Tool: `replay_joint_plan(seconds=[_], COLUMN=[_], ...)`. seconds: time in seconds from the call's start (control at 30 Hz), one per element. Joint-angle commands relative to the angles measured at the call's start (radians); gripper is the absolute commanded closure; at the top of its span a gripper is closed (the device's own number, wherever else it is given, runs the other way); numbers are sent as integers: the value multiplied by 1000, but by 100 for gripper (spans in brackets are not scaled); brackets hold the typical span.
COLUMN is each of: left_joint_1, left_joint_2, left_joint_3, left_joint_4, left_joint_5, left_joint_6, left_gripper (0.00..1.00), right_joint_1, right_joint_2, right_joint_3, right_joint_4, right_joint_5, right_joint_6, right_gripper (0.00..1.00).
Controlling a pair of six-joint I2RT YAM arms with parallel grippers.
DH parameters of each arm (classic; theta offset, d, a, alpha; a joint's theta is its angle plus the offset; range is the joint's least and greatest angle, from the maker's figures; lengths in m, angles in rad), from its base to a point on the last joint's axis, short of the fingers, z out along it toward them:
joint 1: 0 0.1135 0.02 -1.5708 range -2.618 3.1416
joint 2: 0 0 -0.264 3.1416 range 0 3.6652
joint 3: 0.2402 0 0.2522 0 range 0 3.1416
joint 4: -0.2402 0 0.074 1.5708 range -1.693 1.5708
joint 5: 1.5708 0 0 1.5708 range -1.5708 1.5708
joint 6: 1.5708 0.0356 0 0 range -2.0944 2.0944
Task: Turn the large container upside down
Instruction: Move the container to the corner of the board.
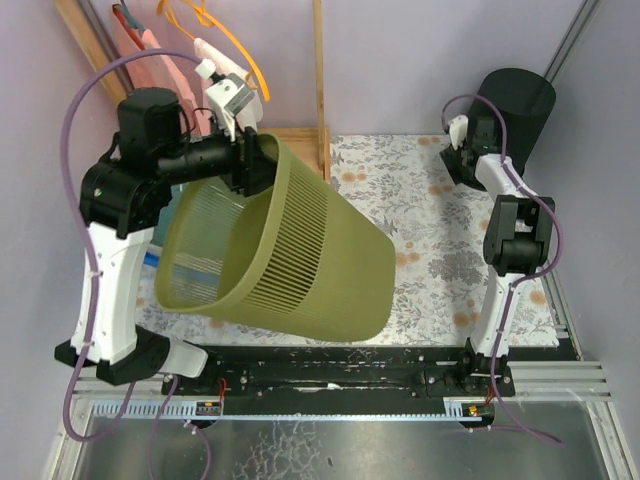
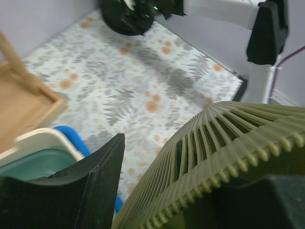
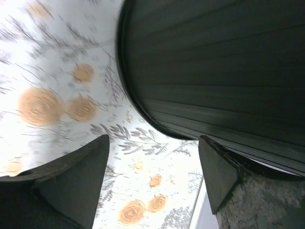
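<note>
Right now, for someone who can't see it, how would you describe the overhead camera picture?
The left gripper clamps the rim of a large olive-green slatted basket, holding it tipped on its side over a floral tablecloth. The right gripper is moving above the table beside a black bin at the far right corner.

You're looking at a robot lab test cell: plain lilac walls (image 1: 400, 60) enclose a table under a floral-printed cloth (image 1: 440, 230), with a black mounting rail (image 1: 340, 365) and a silver aluminium extrusion frame (image 1: 570, 378) along the near edge.
</note>
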Motion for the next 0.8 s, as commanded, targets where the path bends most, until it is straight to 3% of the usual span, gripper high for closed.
replay_joint_plan(seconds=[0.0,0.23,0.33,0.53,0.67,0.77], left_joint_1=[-7,-151,-215,-219,-219,-221], left_joint_2=[44,200,272,369,433,511], left_joint_3=[-57,-87,-71,-113,-218,-234], left_joint_4=[178,231,260,433,629,698], left_joint_5=[247,282,277,344,424,434], left_joint_6=[-192,-225,-236,-334,-495,-530], left_gripper=[100,100,100,100,100,100], right_joint_1=[-2,-35,-55,-122,-262,-332], right_joint_2=[-159,-522,-627,-853,-1000,-1189], right_joint_3=[63,-257,-307,-389,-435,-573], right_joint_4=[-34,-106,-200,-333,-522,-593], right_joint_5=[-215,-700,-813,-680,-658,-665], right_joint_6=[221,294,255,140,-63,-270], right_gripper=[17,14,13,11,11,11])
